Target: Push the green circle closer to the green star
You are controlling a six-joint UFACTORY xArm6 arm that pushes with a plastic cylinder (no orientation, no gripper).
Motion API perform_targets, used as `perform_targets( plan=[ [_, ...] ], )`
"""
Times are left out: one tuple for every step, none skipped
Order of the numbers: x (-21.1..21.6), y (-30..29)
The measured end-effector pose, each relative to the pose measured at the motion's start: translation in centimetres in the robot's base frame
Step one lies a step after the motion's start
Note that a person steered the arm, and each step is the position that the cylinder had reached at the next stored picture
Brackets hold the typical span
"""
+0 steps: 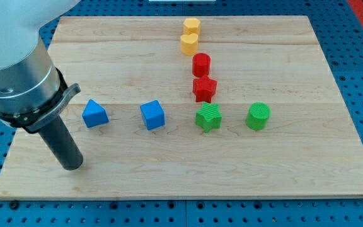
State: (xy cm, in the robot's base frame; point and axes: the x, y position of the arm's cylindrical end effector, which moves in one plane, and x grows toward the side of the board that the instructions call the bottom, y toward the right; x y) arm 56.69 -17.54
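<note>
1. Tip sits at the board's lower left, well apart from every block; your rod has no pincer, so no open-or-closed state to tell.
2. Blue triangular block and blue cube lie between tip and target.
3. Green star sits just under the red blocks.
4. Green circle is near the star's right; likely you need to come round and push from its right.

2 yellow blocks, 2 red, 2 green, 2 blue.
</note>
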Motion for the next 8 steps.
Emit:
perform_targets(
  plan=[
    [0.0,0.0],
    [0.1,0.0],
    [0.1,0.0],
    [0.1,-0.1],
    [0.1,1.7],
    [0.5,5.8],
    [-0.1,6.9],
    [-0.8,11.7]
  ],
)
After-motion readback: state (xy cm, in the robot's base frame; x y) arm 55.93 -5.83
